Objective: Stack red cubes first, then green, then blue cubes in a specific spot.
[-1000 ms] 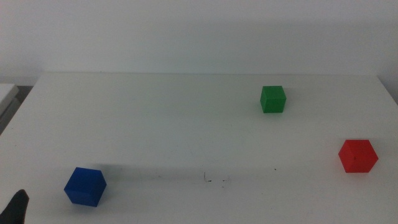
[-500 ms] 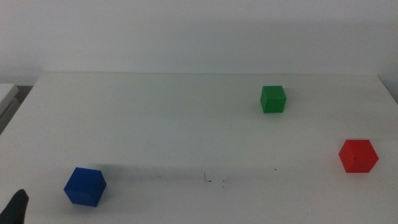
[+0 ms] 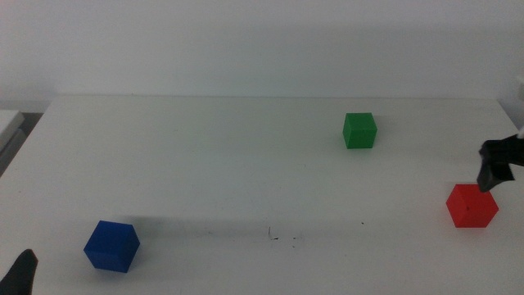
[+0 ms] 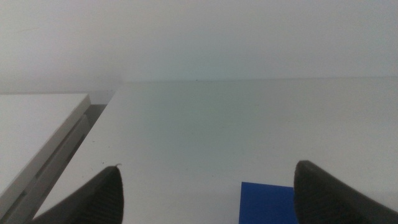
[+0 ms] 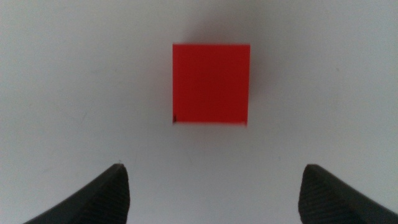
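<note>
The red cube (image 3: 472, 206) sits on the white table at the right; the right wrist view shows it (image 5: 211, 84) from straight above, centred ahead of the jaws. My right gripper (image 3: 494, 166) is open and empty, hovering just above and behind the red cube, apart from it. The green cube (image 3: 359, 130) stands at the back right. The blue cube (image 3: 111, 245) stands at the front left. The spot with small dark scuff marks (image 3: 283, 238) lies at the front centre. My left gripper (image 3: 21, 274) waits, open, at the bottom left corner, with the blue cube (image 4: 267, 203) partly in its view.
A white panel (image 4: 37, 127) lies beside the table's left edge, with a gap between them; it also shows at the far left of the middle view (image 3: 8, 121). A white wall stands behind the table's back edge (image 3: 270, 97).
My right gripper has come into the middle view from the right side and now hovers over the red cube. The cubes and the left gripper have not moved.
</note>
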Robot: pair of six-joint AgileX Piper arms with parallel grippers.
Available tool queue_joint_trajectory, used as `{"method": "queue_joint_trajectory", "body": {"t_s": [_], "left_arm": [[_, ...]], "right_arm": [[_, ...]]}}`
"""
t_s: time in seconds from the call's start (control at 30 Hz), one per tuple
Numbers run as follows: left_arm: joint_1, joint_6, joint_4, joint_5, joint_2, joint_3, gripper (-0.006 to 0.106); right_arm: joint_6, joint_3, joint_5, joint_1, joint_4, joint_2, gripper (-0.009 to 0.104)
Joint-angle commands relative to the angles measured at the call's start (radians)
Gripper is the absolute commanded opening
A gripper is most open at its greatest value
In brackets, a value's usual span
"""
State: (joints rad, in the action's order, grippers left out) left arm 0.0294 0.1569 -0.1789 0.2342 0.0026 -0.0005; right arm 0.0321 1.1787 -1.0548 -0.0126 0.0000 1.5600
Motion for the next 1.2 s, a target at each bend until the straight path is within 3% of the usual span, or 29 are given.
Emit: {"method": "queue_joint_trajectory", "body": {"t_s": [0.0, 0.5, 0.6, 0.73, 0.8, 0.93, 1.17], "left_arm": [[-0.001, 0.001, 0.003, -0.013, -0.003, 0.000, 0.094], [-0.001, 0.001, 0.003, -0.013, -0.003, 0.000, 0.094], [-0.001, 0.001, 0.003, -0.013, -0.003, 0.000, 0.094], [-0.001, 0.001, 0.003, -0.013, -0.003, 0.000, 0.094], [-0.001, 0.001, 0.003, -0.013, -0.003, 0.000, 0.094], [-0.001, 0.001, 0.003, -0.013, -0.003, 0.000, 0.094], [-0.001, 0.001, 0.003, -0.013, -0.003, 0.000, 0.094]], "right_arm": [[0.025, 0.042, 0.012, -0.007, -0.013, 0.059, 0.093], [0.044, 0.081, 0.151, -0.007, -0.017, 0.293, 0.091], [0.033, 0.081, 0.167, -0.007, -0.015, 0.327, 0.072], [0.021, 0.081, 0.165, -0.005, 0.000, 0.348, 0.013], [0.012, 0.081, 0.157, 0.005, 0.000, 0.341, -0.003], [-0.109, 0.085, 0.148, 0.116, -0.037, 0.275, -0.001], [-0.537, 0.243, 0.029, 0.441, -0.093, 0.293, -0.001]]}}
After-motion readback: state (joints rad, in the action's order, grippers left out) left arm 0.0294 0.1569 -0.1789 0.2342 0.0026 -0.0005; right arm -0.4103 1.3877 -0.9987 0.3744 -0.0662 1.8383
